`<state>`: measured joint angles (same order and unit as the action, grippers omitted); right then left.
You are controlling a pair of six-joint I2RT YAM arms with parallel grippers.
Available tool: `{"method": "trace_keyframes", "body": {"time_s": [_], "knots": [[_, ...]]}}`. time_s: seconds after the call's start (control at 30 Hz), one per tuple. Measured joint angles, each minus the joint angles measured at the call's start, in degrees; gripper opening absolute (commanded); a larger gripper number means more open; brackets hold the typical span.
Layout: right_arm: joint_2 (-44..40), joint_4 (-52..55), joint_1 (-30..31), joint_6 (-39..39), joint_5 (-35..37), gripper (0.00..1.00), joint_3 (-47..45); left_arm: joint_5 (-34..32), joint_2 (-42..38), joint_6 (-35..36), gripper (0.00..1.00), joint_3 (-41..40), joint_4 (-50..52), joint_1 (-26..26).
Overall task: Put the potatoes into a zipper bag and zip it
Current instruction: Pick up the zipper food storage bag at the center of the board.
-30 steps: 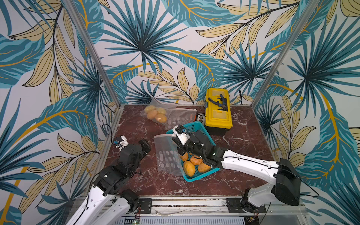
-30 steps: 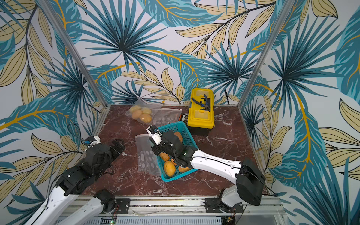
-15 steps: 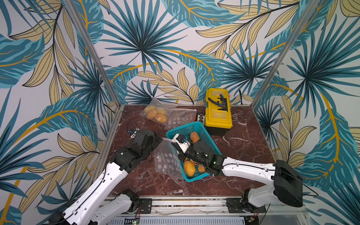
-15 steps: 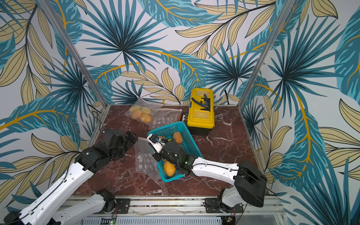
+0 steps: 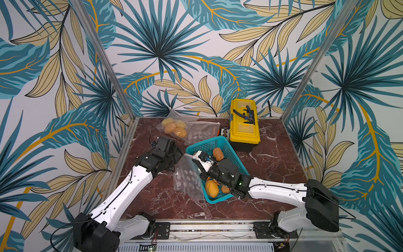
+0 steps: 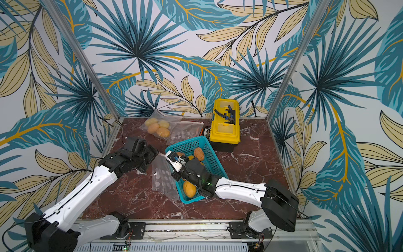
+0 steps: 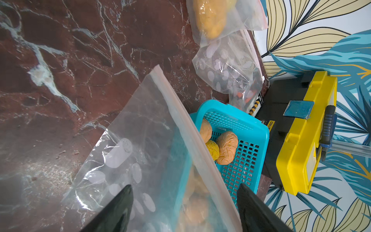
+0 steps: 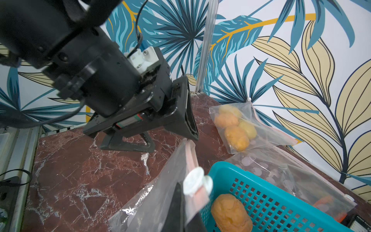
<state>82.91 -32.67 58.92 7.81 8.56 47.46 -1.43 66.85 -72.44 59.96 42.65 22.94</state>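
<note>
Left pincer (image 7: pixel 184 187), advanced from near-left to the far corner of the zipper bag (image 5: pixel 187 181), is spread astride its rim. Right pincer (image 8: pixel 180 202) stays pinched on it. Potatoes (image 5: pixel 211 188) are left in the basket (image 5: pixel 231 148).

The only legible brand was a small yellow "deli" mark (image 7: pixel 272 124) on the black base of the yellow toolbox (image 7: pixel 297 140), while a faint figure resembling 4 (image 5: pixel 176 174) stood on the clear zipper bag (image 5: pixel 187 181); other print was unreadable.
</note>
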Motion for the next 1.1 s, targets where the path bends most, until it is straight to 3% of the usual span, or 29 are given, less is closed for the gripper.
{"method": "trace_keyframes", "body": {"time_s": [0.27, 0.8, 1.03, 1.1], "knots": [[0.0, -0.3, 0.1, 0.2, 0.0, 0.0, 0.0, 3.4, 3.2, 1.0, 0.79, 1.2, -0.6, -2.9], [0.0, -0.3, 0.2, 0.2, 0.0, 0.0, 0.0, 5.7, 3.6, 1.4, 0.23, 1.2, -0.9, -3.7], [0.0, -0.3, 0.2, 0.2, 0.0, 0.0, 0.0, 6.6, 3.7, 1.5, 0.06, 1.2, -0.9, -3.9], [0.0, -0.2, 0.3, 0.1, 0.0, 0.14, 0.0, 6.7, 3.9, 1.8, 0.01, 1.4, -0.9, -3.9]]}}
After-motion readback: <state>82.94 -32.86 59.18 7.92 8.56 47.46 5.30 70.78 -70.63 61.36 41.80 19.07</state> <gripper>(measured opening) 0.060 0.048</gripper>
